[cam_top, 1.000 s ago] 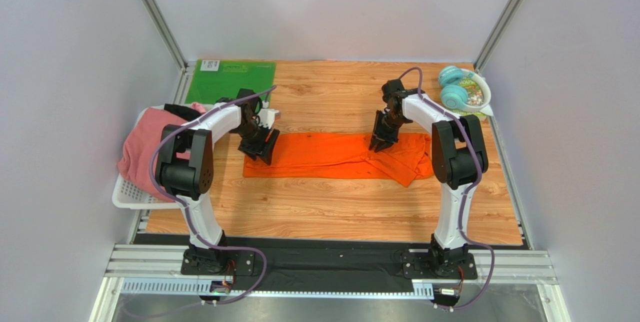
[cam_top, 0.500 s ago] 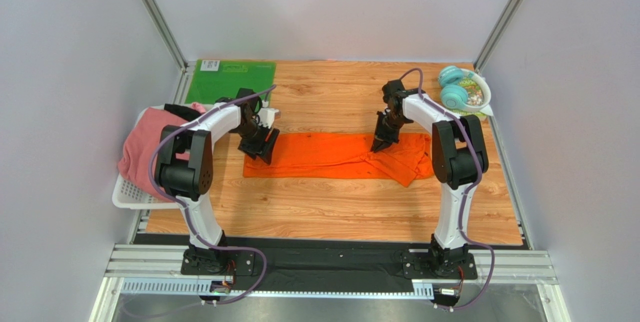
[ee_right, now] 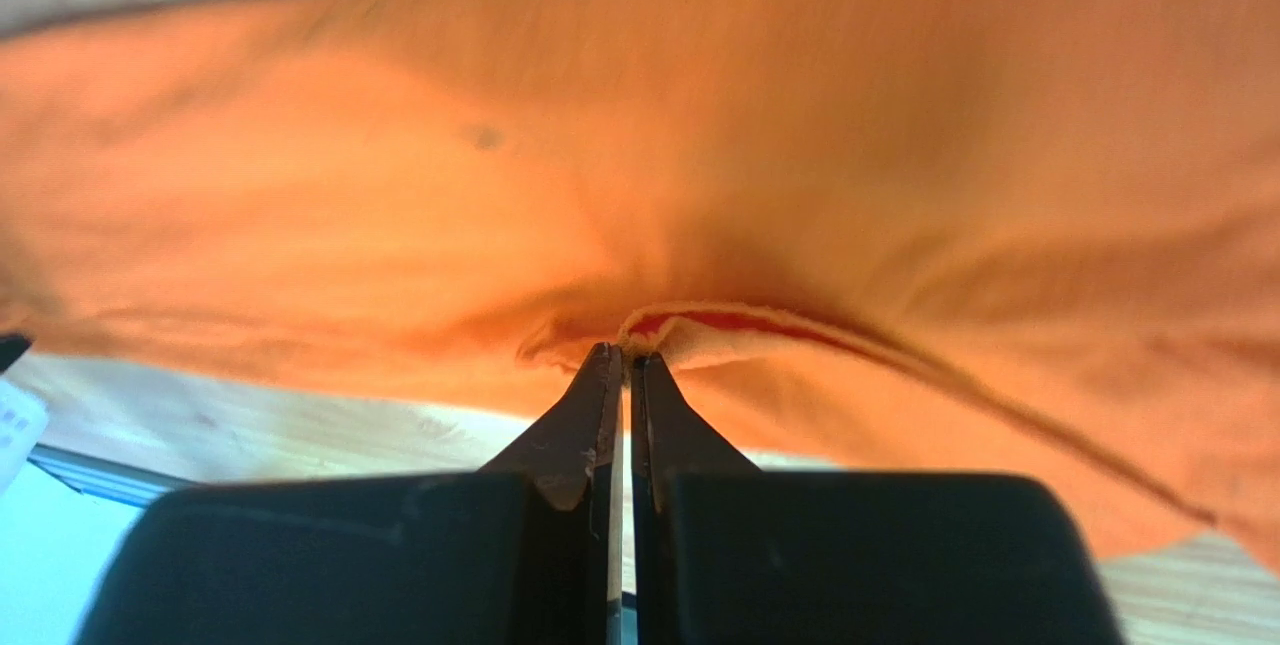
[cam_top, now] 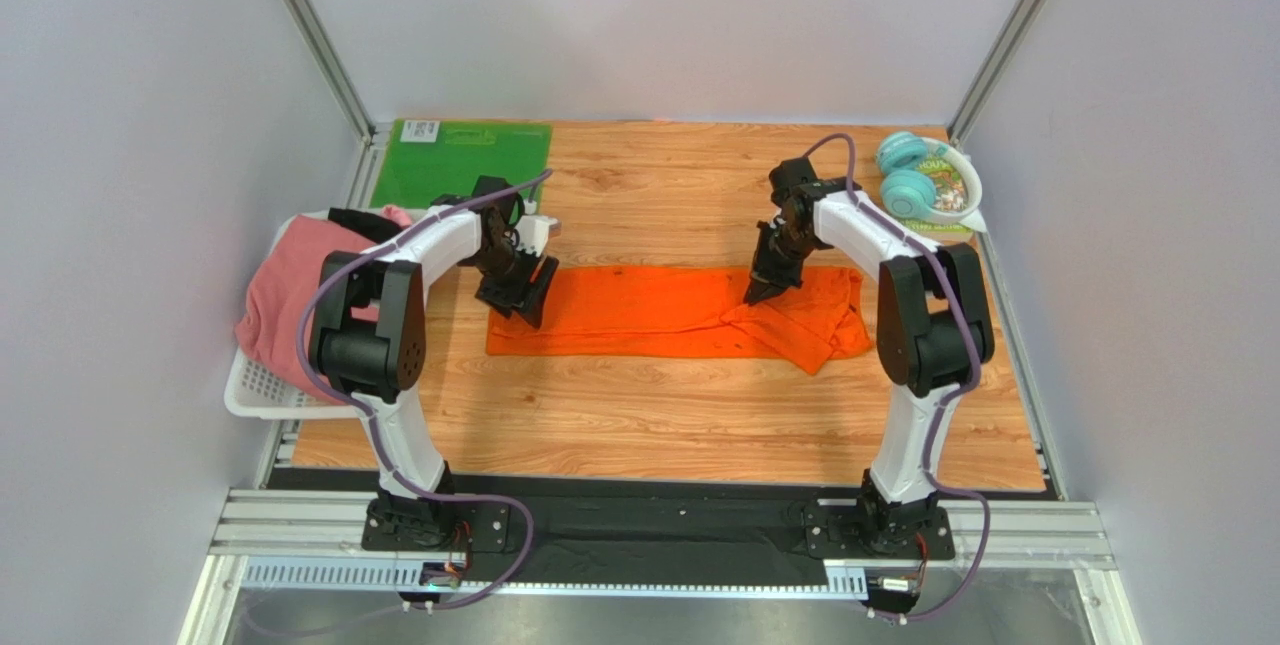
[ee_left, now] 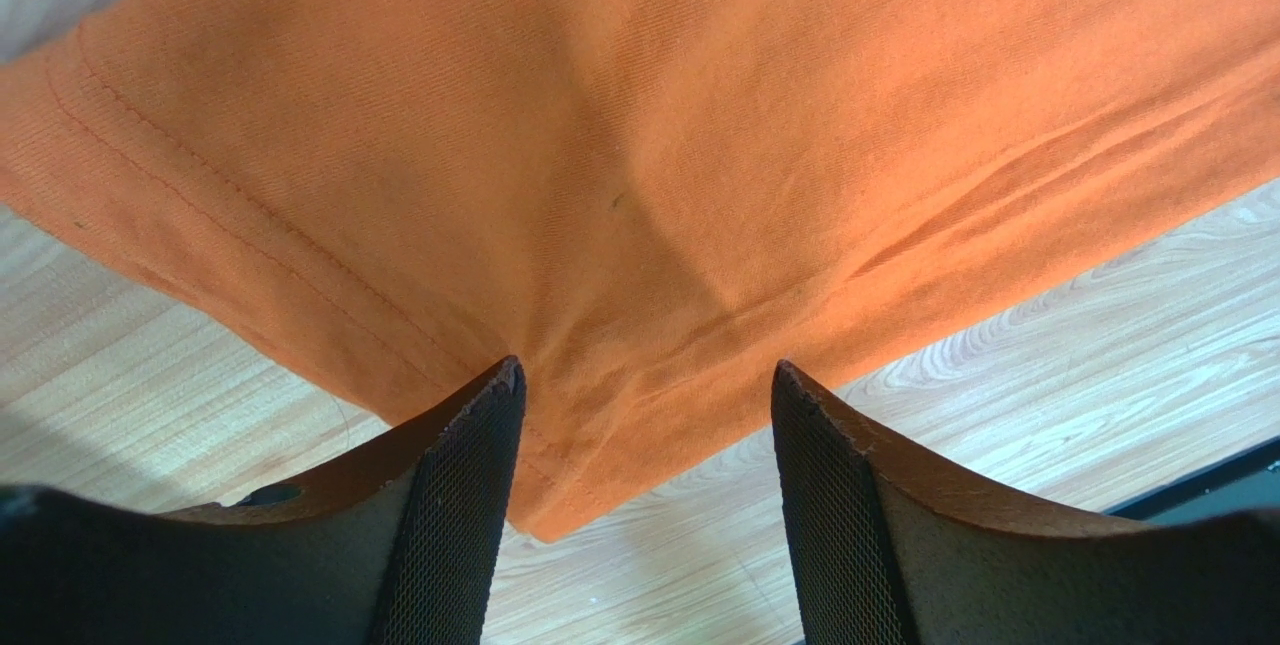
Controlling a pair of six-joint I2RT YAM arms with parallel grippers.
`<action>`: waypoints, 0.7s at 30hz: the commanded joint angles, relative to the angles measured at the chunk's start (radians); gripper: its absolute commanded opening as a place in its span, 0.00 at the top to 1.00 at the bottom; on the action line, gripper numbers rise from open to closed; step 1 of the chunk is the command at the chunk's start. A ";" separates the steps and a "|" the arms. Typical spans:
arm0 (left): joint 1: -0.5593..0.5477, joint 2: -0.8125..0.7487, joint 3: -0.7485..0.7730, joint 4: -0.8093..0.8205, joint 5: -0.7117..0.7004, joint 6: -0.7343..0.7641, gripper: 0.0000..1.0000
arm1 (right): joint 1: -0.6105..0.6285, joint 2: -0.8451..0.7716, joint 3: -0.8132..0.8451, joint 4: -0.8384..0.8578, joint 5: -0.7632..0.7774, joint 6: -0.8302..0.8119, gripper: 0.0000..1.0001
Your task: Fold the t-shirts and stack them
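Observation:
The orange t-shirt (cam_top: 661, 312) lies as a long folded strip across the middle of the wooden table. My left gripper (cam_top: 519, 293) stands open over its left end, and in the left wrist view its fingers (ee_left: 646, 366) straddle the hemmed corner of the orange cloth (ee_left: 676, 150). My right gripper (cam_top: 759, 285) is right of the strip's middle. Its tips (ee_right: 627, 353) are shut on a puckered fold of the orange cloth (ee_right: 751, 150). The pink t-shirt (cam_top: 293, 293) and the black t-shirt (cam_top: 361, 221) lie in the basket at the left.
A white basket (cam_top: 248, 390) sits at the table's left edge. A green mat (cam_top: 458, 158) lies at the back left. Teal headphones (cam_top: 906, 173) and a patterned book (cam_top: 950, 188) sit at the back right corner.
My right gripper has closed from slightly open to shut, pinching a fold of the orange t-shirt, and its arm shifted slightly right. The left arm has not moved.

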State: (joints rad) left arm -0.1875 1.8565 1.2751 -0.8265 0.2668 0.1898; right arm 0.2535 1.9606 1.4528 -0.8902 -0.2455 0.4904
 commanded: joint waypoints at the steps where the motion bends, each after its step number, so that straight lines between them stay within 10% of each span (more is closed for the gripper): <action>1: 0.002 -0.056 0.007 0.015 -0.001 0.025 0.32 | 0.039 -0.179 -0.069 -0.001 -0.008 0.026 1.00; 10: 0.002 -0.066 0.023 0.006 -0.001 0.023 0.32 | 0.119 -0.338 -0.285 0.049 -0.044 0.086 1.00; 21: 0.002 -0.069 0.058 -0.016 0.006 0.020 0.32 | 0.162 -0.328 -0.427 0.108 -0.181 0.114 0.64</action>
State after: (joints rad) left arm -0.1875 1.8267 1.2919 -0.8303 0.2604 0.1894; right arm 0.4126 1.6382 1.0031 -0.8276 -0.3504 0.5911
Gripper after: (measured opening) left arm 0.676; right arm 0.314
